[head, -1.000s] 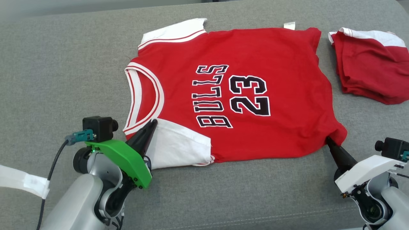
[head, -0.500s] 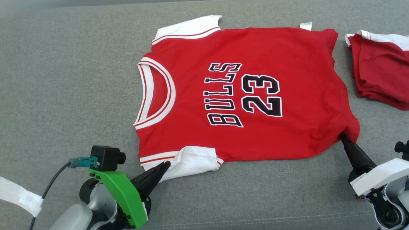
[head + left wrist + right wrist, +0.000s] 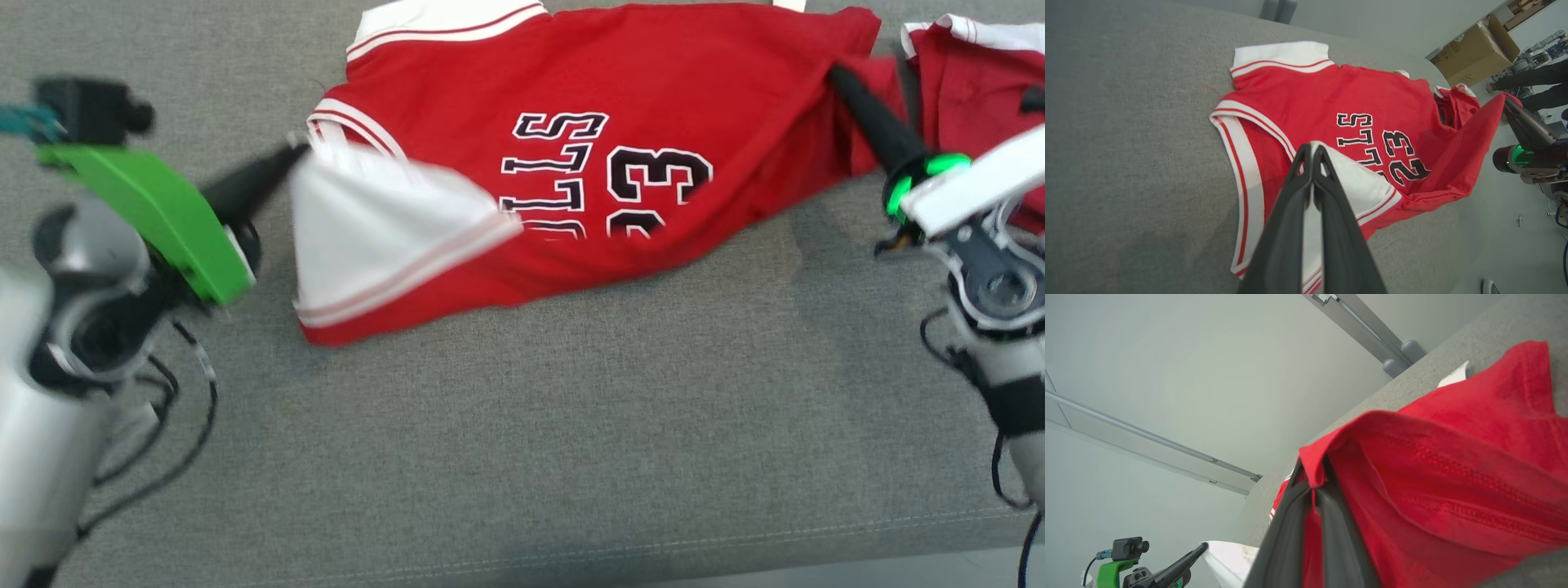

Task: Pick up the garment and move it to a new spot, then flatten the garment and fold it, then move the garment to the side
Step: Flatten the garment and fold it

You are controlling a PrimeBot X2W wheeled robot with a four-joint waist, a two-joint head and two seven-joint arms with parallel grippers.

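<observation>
In the head view, a red basketball jersey with white sleeves and black "BULLS 23" lettering (image 3: pixel 653 90) lies across the far part of a grey woven fabric surface (image 3: pixel 522 408). Its near edge is lifted and turned over toward the far side, covering the lower part of the lettering. The left gripper (image 3: pixel 294 153), on its green bracket, is closed on the white sleeve (image 3: pixel 384 220) at the near left corner and holds it up off the fabric. The right gripper (image 3: pixel 837 77) is closed on the red hem corner at the far right. Just right of it lies a second, folded red-and-white garment (image 3: pixel 963 73).

In the left wrist view, the two dark fingers are pressed together with the white sleeve pinched at their tips. The neckline lies flat on the grey fabric to the left. On the right, the red hem rises in a taut sheet to the other gripper. A brown cardboard box (image 3: pixel 1474 49) stands beyond the surface.

In the right wrist view, the fingers meet on a folded edge of red cloth, which drapes away to the right. The green-bracketed gripper with the white sleeve shows at lower left.
</observation>
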